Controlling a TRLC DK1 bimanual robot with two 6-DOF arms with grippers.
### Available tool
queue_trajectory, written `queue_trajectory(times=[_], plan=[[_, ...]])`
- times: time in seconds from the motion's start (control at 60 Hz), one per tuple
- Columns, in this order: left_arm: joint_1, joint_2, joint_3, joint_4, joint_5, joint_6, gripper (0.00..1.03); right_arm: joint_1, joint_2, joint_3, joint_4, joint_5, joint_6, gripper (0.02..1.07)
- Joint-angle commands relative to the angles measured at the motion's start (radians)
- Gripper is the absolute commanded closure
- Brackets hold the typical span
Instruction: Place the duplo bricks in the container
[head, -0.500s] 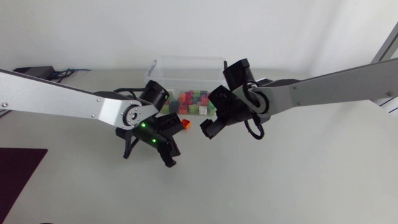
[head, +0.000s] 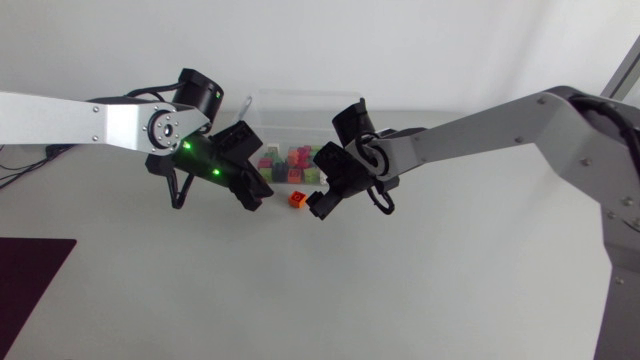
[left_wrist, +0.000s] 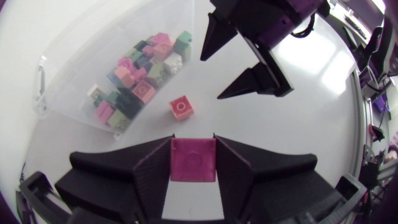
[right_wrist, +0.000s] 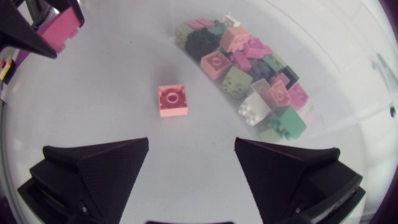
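Clear plastic container (head: 300, 102) sits at the far middle of the table (head: 420, 290). Inside is a loose pile of duplo bricks (head: 293, 160) in pink, green, dark, white and salmon. In the left wrist view the pile (left_wrist: 142, 84) lies toward one end of the container (left_wrist: 74, 71). The right wrist view shows the same pile (right_wrist: 249, 68) behind the clear wall (right_wrist: 351, 93).

One red brick (head: 296, 198) lies alone on the table, studs down, just on the near side of the container, not touching it.

Left arm comes in from the left. Left gripper (head: 254, 194) hangs just left of the red brick, by the container's near left corner. It is clenched on a pink brick (left_wrist: 193, 159): both fingers press the pink brick's sides, underside facing the left wrist camera. The pink brick is held clear of the table. The red brick (left_wrist: 181, 107) lies ahead of the left gripper (left_wrist: 193, 140), between it and the container.

Right arm comes in from the right and reaches to the middle. Right gripper (head: 320, 206) is just right of the red brick, fingers spread wide, nothing between them. In the right wrist view the red brick (right_wrist: 172, 101) lies on the table ahead of the released right gripper (right_wrist: 191, 146), closer to one finger, untouched. The pink brick (right_wrist: 59, 28) in the left gripper also shows there, beyond the red brick. In the left wrist view the right gripper (left_wrist: 219, 70) points down at the table just beyond the red brick.
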Motion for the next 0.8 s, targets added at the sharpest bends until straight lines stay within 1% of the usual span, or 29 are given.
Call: queue_trajectory(times=[0.0, 0.2, 0.283, 0.383, 0.533, 0.783], plan=[[0.024, -0.011, 0.041, -0.006, 0.024, -0.005, 0.69, 0.014, 0.058, 0.048, -0.030, -0.015, -0.031, 0.07], [0.075, 0.005, 0.101, 0.004, 0.070, -0.040, 0.69, 0.032, 0.124, 0.147, -0.105, -0.029, -0.066, 0.07], [0.086, 0.008, 0.117, 0.011, 0.080, -0.051, 0.69, 0.031, 0.142, 0.184, -0.122, -0.032, -0.068, 0.07], [0.096, 0.009, 0.129, 0.019, 0.096, -0.062, 0.68, 0.031, 0.178, 0.252, -0.191, -0.040, -0.084, 0.07], [0.109, 0.014, 0.141, 0.022, 0.104, -0.066, 0.68, 0.031, 0.214, 0.322, -0.252, -0.051, -0.109, 0.07], [0.144, 0.017, 0.164, 0.037, 0.142, -0.088, 0.68, 0.039, 0.296, 0.471, -0.372, -0.051, -0.115, 0.07]])
